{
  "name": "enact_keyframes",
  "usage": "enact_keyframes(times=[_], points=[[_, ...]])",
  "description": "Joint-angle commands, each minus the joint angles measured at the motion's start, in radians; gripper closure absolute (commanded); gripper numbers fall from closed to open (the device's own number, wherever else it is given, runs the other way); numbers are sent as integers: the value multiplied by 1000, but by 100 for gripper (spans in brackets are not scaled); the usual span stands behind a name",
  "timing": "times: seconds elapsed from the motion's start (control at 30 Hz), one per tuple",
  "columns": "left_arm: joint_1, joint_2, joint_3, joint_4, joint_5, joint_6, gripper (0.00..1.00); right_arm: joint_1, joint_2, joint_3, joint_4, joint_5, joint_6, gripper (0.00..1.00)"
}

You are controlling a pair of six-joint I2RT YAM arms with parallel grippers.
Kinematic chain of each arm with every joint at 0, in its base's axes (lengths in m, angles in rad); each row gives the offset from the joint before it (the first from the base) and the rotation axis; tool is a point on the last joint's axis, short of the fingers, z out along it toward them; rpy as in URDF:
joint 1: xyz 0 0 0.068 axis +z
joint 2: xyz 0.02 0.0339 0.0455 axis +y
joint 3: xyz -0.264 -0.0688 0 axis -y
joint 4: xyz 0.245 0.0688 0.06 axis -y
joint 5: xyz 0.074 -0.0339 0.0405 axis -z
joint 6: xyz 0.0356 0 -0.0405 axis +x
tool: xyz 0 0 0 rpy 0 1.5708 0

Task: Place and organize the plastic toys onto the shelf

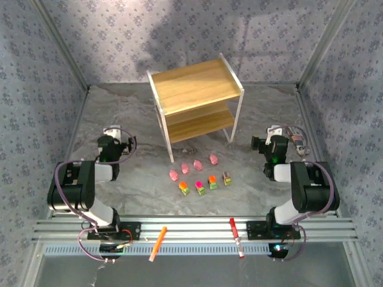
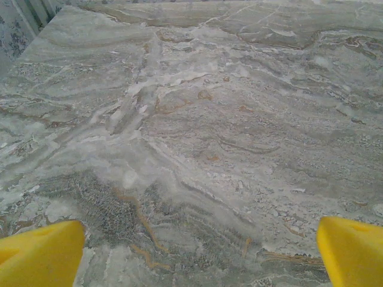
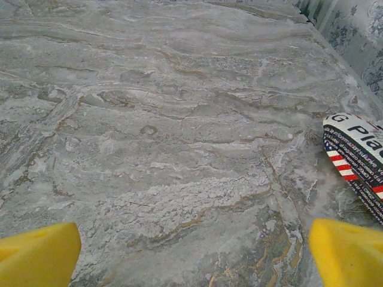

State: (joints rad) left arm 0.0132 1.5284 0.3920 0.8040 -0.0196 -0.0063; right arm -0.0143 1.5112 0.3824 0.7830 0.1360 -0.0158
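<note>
From the top view I get the whole layout: the shelf [image 1: 194, 98] stands upright at the middle of the marble bench [image 1: 119, 107], toward its far side, and the plastic toys lie on the bench just in front of it, between my 2 arms. The 4 pink pigs [image 1: 185, 169] make a slanted row nearest the shelf's front legs, and the 4 blocky toys [image 1: 200, 189] make a second row just beside them on the side of the arm bases. An orange marker [image 1: 157, 243] and a red pen [image 1: 236, 237] rest on the rail at the near edge. The wrist views give me what the overhead cannot: the finger gaps. The left pincer [image 2: 197, 254] has its yellow tips spread wide with bare bench between them, gripping nothing. The right pincer [image 3: 194, 251] is spread just as wide, also gripping nothing, and its camera picks up a printed striped object [image 3: 356, 155] lying at the right. The toys sit well apart from both pincers, right of the left one and left of the right one.
</note>
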Motion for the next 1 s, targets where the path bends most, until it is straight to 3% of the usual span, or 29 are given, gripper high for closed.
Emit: enact_keyframes(times=[0.0,0.97], points=[[4,6,25,1,-10,-15,0,6,6,6,24,19,10,0],[16,6,25,1,13,-22,0,-3,6,7,21,2,14,0]])
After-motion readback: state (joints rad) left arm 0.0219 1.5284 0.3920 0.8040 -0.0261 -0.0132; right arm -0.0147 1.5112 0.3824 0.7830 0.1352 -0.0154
